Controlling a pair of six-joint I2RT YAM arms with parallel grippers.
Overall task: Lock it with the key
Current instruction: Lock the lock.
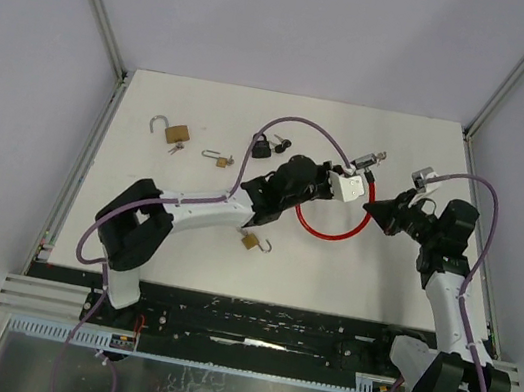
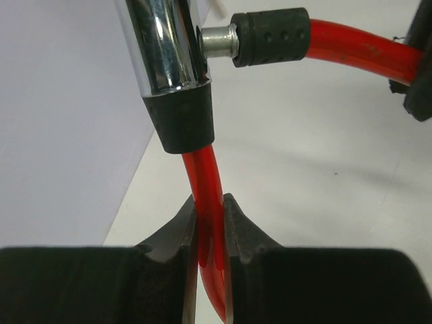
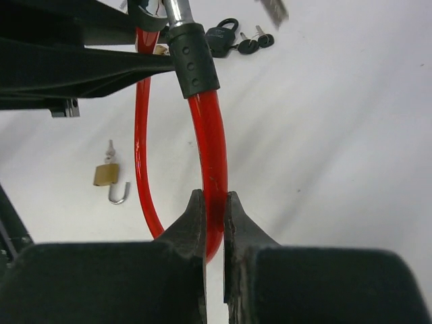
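I have the red cable lock (image 1: 322,232) lifted in a loop over the middle of the white table (image 1: 207,105), held between both arms. The left gripper (image 2: 209,202) is pinched narrow on the red cable, just below the black collar under the lock's chrome barrel (image 2: 165,40). The right gripper (image 3: 214,199) is pinched just as tight on the cable's other leg, below its black sleeved end (image 3: 192,57). From the left wrist I see that sleeve's metal tip right against the side of the barrel; whether it is seated inside I cannot tell. Beyond the lock, toward the back of the table, lies a black padlock (image 3: 221,35) with small keys (image 3: 250,44) beside it. On the near side of the lock a small brass padlock (image 3: 106,175) lies with its shackle swung open. Further out to the left of the lock are two more brass padlocks, the larger one (image 1: 178,132) open, the smaller one (image 1: 218,159) nearer the cable.
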